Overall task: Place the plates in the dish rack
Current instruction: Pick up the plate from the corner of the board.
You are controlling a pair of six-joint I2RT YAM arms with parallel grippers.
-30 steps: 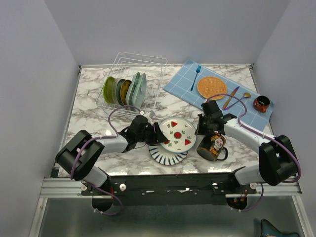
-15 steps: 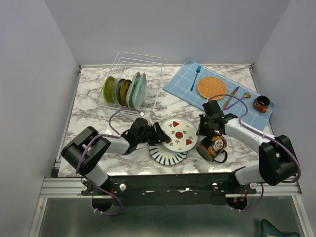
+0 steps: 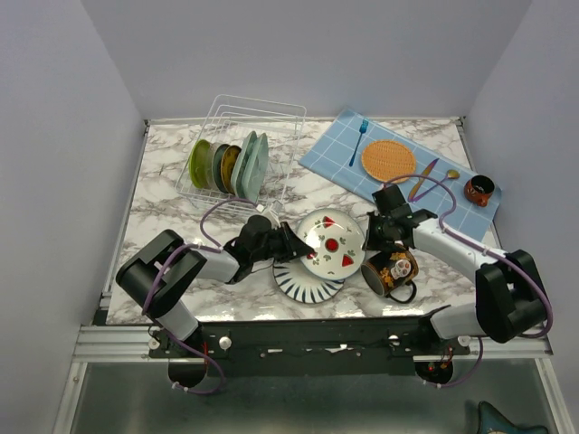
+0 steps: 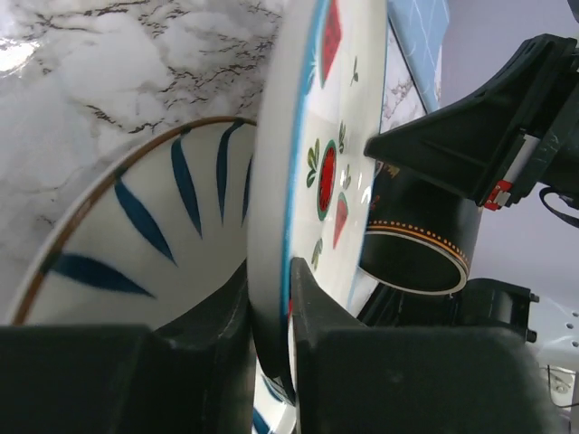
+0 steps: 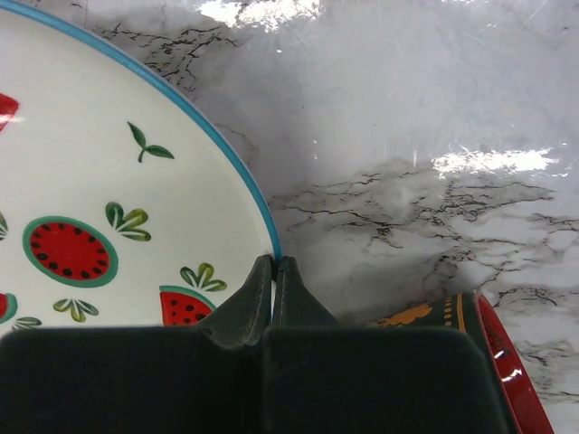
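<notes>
Rack status: dish rack [image 3: 282, 145] at far left of the marble table [image 3: 163, 217] holds six plates on edge in its left end: two yellow-green plates [image 3: 200, 165], teal plate [image 3: 216, 168], brownish plate [image 3: 231, 163], two mint-green plates [image 3: 254, 163]. The slots to their right are free.

Left gripper [image 3: 291, 246] is clamped on the left rim of the watermelon plate [image 3: 333, 242]. The left wrist view shows the rim pinched between both fingers [image 4: 312, 307]. The plate is tilted, with its right side up off the stack and its face toward the camera. It is in the front middle of the table, well apart from the rack.

Directly under it, the striped plate [image 3: 306, 284] lies flat on the table, untouched.

Right gripper [image 3: 373, 237] is closed on the plate's right rim. Its tips pinch the plate's right edge, at the blue rim line in the right wrist view. I'd read that as a grasp, not a prop or nudge.

Mug [image 3: 389, 269] lies on its side just beside the plate's right edge, under the right gripper. Clearance there is tight.

Further right, the blue cloth [image 3: 330, 154] carries the orange mat [image 3: 388, 160], the fork [image 3: 359, 141] and a small bowl [image 3: 479, 190]. None of these is part of the job.

Progress, my estimate: six of eight plates are racked. The seventh is gripped but not yet lifted clear. The eighth is waiting underneath.
</notes>
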